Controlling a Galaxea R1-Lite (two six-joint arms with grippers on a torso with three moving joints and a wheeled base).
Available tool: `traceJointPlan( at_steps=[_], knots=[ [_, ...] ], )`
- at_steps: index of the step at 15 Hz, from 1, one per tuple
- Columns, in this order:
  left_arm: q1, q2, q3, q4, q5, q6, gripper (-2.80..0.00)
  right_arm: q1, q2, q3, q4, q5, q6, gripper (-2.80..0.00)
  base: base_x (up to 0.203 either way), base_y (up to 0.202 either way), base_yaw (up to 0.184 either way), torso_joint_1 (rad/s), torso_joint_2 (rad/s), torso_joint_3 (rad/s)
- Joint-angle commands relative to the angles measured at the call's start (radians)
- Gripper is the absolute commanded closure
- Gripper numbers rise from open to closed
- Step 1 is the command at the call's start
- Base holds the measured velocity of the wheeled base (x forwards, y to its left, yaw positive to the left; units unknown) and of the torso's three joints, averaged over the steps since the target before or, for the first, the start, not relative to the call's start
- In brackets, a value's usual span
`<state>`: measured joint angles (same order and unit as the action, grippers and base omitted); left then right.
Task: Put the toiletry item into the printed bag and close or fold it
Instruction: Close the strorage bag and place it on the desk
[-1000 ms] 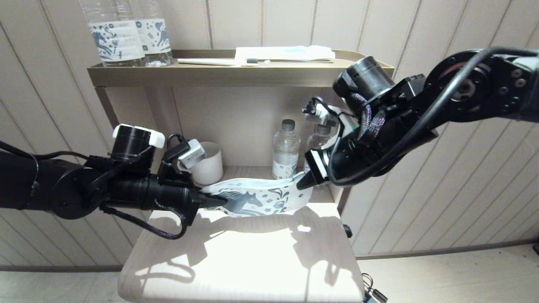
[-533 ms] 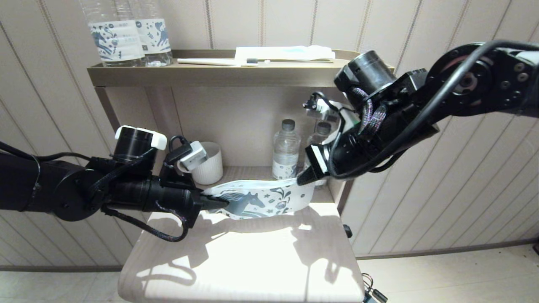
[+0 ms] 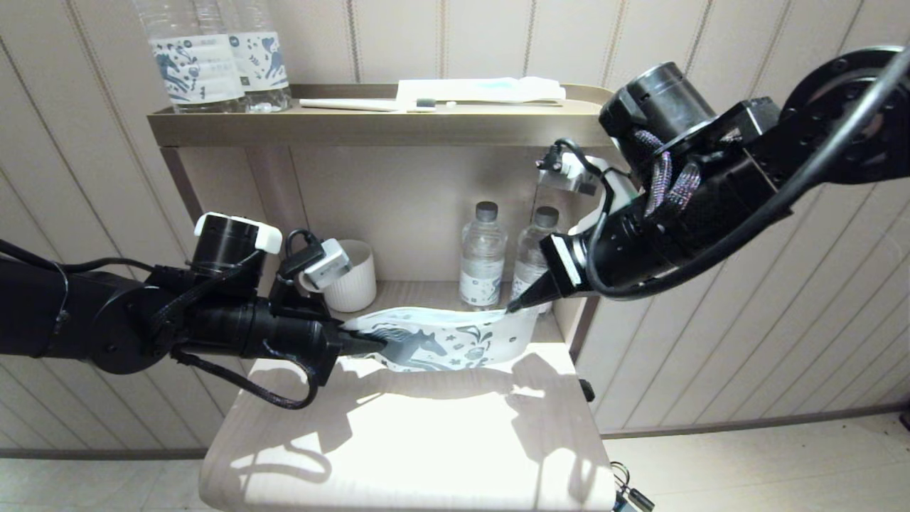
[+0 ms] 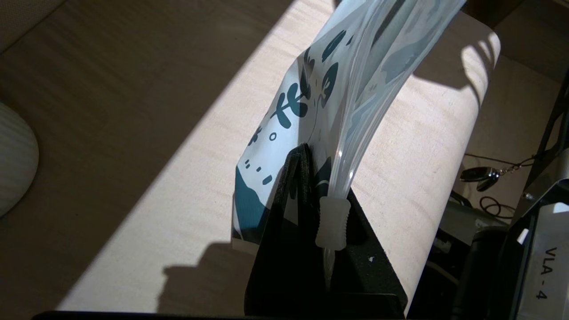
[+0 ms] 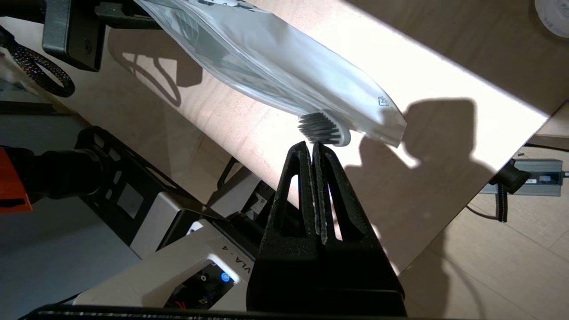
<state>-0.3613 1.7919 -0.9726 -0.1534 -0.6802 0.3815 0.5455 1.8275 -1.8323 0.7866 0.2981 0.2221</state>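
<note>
The bag (image 3: 455, 343) is a white pouch printed with a dark-blue horse and small blue motifs, hanging above the table (image 3: 426, 441) in a shallow sag. The left gripper (image 3: 366, 343) is clamped on its zip end, by the white slider (image 4: 331, 222). The toothbrush (image 5: 322, 130) shows only its dark bristle head, poking out at the bag's far corner; the handle seems to be inside. The right gripper (image 3: 513, 308), fingers pressed together, sits right at that head, perhaps touching it. Since a second ago the right arm has risen and drawn rightward, uncovering the second bottle (image 3: 534, 256).
</note>
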Motion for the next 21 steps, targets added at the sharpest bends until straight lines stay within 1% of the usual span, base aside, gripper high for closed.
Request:
traceJointPlan(
  at_steps=[1,4,6,14,17,21],
  knots=[
    [0.001,0.001,0.0,-0.002,-0.004,0.002,0.0,-0.005,-0.022,0.002,0.005,0.001,0.0,0.0,0.0,0.0,0.0,0.0,0.0,0.0],
    [-0.001,0.001,0.0,-0.002,-0.004,0.002,0.0,-0.042,-0.035,0.038,0.003,0.001,-0.001,0.0,0.0,0.0,0.0,0.0,0.0,0.0],
    [-0.002,0.001,0.0,-0.002,-0.004,0.002,0.0,-0.042,-0.036,0.064,0.003,0.002,-0.01,0.0,0.0,0.0,0.0,0.0,0.0,0.0],
    [-0.002,0.014,-0.002,-0.008,-0.002,0.004,0.0,-0.026,-0.097,0.16,-0.001,0.008,-0.014,0.0,0.0,0.0,0.0,0.0,0.0,0.0],
    [-0.002,0.015,-0.002,-0.008,-0.004,0.004,0.0,0.013,-0.098,0.205,-0.007,0.006,-0.014,0.0,0.0,0.0,0.0,0.0,0.0,0.0],
    [-0.002,0.014,-0.002,-0.008,-0.004,0.004,0.0,0.017,-0.066,0.19,-0.01,0.007,-0.014,0.0,0.0,0.0,0.0,0.0,0.0,0.0]
  ],
)
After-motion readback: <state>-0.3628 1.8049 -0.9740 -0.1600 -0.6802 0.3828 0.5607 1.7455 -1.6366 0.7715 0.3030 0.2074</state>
